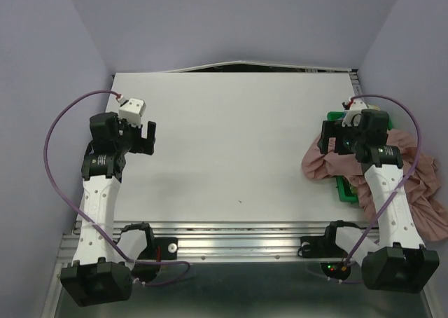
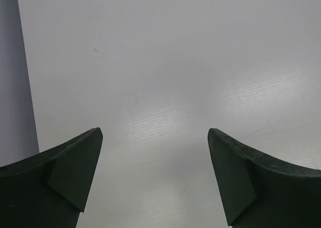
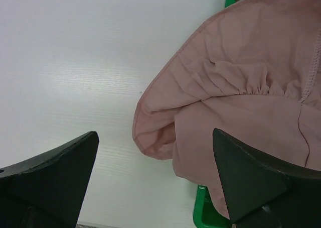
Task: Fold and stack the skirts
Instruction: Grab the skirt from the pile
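Note:
A dusty-pink skirt (image 1: 420, 181) lies crumpled at the table's right edge, spilling out of a green bin (image 1: 344, 190) and over the side. In the right wrist view its gathered waistband and a folded hem (image 3: 235, 107) lie on the white table just ahead of the fingers. My right gripper (image 1: 334, 137) hovers open above the skirt's left lobe, holding nothing (image 3: 155, 152). My left gripper (image 1: 142, 137) is open over bare table at the far left, with nothing between its fingers (image 2: 155, 152).
The white table (image 1: 231, 143) stretches between the two arms. Lavender walls enclose the left, back and right. The green bin (image 3: 205, 215) sits at the right edge under the cloth. Purple cables loop beside each arm.

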Controlling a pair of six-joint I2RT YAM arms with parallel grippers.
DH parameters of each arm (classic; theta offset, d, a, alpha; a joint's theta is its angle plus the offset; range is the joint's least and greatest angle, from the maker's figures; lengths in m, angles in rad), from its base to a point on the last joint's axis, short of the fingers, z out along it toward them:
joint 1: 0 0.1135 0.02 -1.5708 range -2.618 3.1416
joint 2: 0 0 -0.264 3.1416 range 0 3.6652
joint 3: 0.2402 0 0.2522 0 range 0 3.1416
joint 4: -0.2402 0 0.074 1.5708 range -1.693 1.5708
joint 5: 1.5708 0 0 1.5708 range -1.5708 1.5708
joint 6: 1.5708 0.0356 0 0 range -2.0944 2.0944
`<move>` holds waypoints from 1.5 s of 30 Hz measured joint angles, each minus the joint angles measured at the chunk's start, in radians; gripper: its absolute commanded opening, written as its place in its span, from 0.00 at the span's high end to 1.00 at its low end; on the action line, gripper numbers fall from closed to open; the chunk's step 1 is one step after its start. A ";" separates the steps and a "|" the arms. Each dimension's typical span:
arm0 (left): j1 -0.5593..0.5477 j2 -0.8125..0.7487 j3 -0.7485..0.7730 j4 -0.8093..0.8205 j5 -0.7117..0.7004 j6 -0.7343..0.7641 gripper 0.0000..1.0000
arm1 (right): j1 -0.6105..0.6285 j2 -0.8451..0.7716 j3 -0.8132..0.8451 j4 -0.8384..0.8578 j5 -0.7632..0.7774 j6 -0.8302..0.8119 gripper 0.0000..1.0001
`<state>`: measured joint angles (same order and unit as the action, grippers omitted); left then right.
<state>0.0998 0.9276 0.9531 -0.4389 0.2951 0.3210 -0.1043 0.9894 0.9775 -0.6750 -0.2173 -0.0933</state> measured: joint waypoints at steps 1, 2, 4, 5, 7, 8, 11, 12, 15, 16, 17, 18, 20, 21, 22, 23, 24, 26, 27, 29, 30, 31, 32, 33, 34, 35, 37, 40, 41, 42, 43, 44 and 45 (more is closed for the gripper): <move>0.000 0.001 0.000 -0.003 0.003 0.005 0.01 | 0.000 0.008 0.010 -0.007 0.002 -0.005 0.00; 0.000 0.002 0.000 -0.006 0.008 0.011 0.01 | 0.000 0.017 0.021 -0.011 0.004 -0.008 0.00; 0.000 0.006 0.000 -0.011 0.019 0.023 0.01 | 0.000 0.046 0.056 -0.034 0.016 -0.018 0.00; 0.000 0.013 0.000 -0.015 0.025 0.027 0.01 | 0.000 0.072 0.086 -0.045 0.025 -0.024 0.00; 0.000 0.039 0.011 -0.039 0.042 0.042 0.01 | 0.000 0.116 0.137 -0.069 0.039 -0.040 0.00; -0.001 0.051 0.017 -0.045 0.046 0.045 0.01 | 0.000 0.132 0.159 -0.078 0.042 -0.045 0.00; -0.003 0.102 0.056 -0.085 0.060 0.064 0.01 | 0.000 0.183 0.240 -0.108 0.058 -0.075 0.00; -0.004 0.121 0.077 -0.100 0.062 0.070 0.01 | 0.000 0.198 0.266 -0.121 0.067 -0.089 0.00; -0.013 0.163 0.137 -0.123 0.069 0.084 0.01 | 0.000 0.229 0.334 -0.150 0.097 -0.128 0.00; -0.015 0.174 0.151 -0.128 0.071 0.087 0.01 | 0.000 0.238 0.351 -0.156 0.109 -0.143 0.00; -0.020 0.192 0.174 -0.137 0.072 0.090 0.01 | 0.000 0.252 0.369 -0.161 0.129 -0.171 0.00; -0.023 0.203 0.187 -0.141 0.074 0.090 0.01 | 0.000 0.264 0.380 -0.163 0.140 -0.192 0.00; -0.034 0.227 0.207 -0.151 0.071 0.090 0.01 | -0.015 0.301 0.397 -0.171 0.159 -0.256 0.00; -0.039 0.234 0.211 -0.154 0.071 0.089 0.01 | -0.036 0.325 0.401 -0.177 0.159 -0.299 0.00; -0.048 0.248 0.219 -0.159 0.068 0.089 0.01 | -0.057 0.343 0.401 -0.183 0.158 -0.329 0.00; -0.057 0.257 0.224 -0.165 0.066 0.088 0.01 | -0.089 0.368 0.401 -0.192 0.154 -0.378 0.00; -0.062 0.264 0.227 -0.169 0.062 0.087 0.01 | -0.123 0.391 0.401 -0.198 0.152 -0.408 0.00; -0.069 0.275 0.231 -0.175 0.055 0.081 0.01 | -0.199 0.445 0.402 -0.214 0.144 -0.476 0.00; -0.074 0.280 0.232 -0.177 0.048 0.076 0.01 | -0.245 0.473 0.402 -0.222 0.138 -0.515 0.00; -0.078 0.283 0.232 -0.180 0.042 0.065 0.01 | -0.319 0.529 0.403 -0.243 0.134 -0.586 0.00; -0.079 0.283 0.232 -0.181 0.039 0.062 0.01 | -0.347 0.548 0.403 -0.249 0.133 -0.605 0.00; -0.081 0.283 0.232 -0.181 0.037 0.058 0.01 | -0.372 0.567 0.404 -0.257 0.130 -0.634 0.00; -0.082 0.283 0.232 -0.180 0.036 0.055 0.01 | -0.401 0.593 0.403 -0.267 0.129 -0.666 0.00; -0.084 0.283 0.232 -0.180 0.035 0.050 0.01 | -0.417 0.608 0.404 -0.271 0.124 -0.687 0.00; -0.086 0.283 0.232 -0.180 0.033 0.047 0.01 | -0.434 0.628 0.403 -0.275 0.119 -0.707 0.00; -0.088 0.283 0.232 -0.180 0.032 0.044 0.01 | -0.443 0.642 0.402 -0.275 0.117 -0.718 0.00; -0.090 0.283 0.232 -0.180 0.028 0.041 0.01 | -0.460 0.677 0.400 -0.278 0.109 -0.738 0.03; -0.092 0.284 0.232 -0.180 0.022 0.036 0.01 | -0.470 0.720 0.399 -0.278 0.097 -0.748 0.30; -0.092 0.284 0.232 -0.180 0.021 0.035 0.01 | -0.470 0.727 0.398 -0.280 0.090 -0.752 0.39; -0.092 0.284 0.232 -0.179 0.018 0.034 0.01 | -0.470 0.728 0.398 -0.283 0.085 -0.752 0.56; -0.092 0.284 0.232 -0.179 0.016 0.032 0.01 | -0.470 0.728 0.399 -0.290 0.077 -0.753 0.67; -0.092 0.284 0.232 -0.178 0.016 0.030 0.01 | -0.470 0.726 0.401 -0.296 0.069 -0.758 0.76; -0.092 0.284 0.231 -0.175 0.015 0.028 0.01 | -0.470 0.726 0.410 -0.312 0.058 -0.756 0.90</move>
<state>0.0078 1.2118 1.1843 -0.6144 0.3099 0.3492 -0.5747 1.7153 1.3880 -0.9874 -0.1596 -0.8497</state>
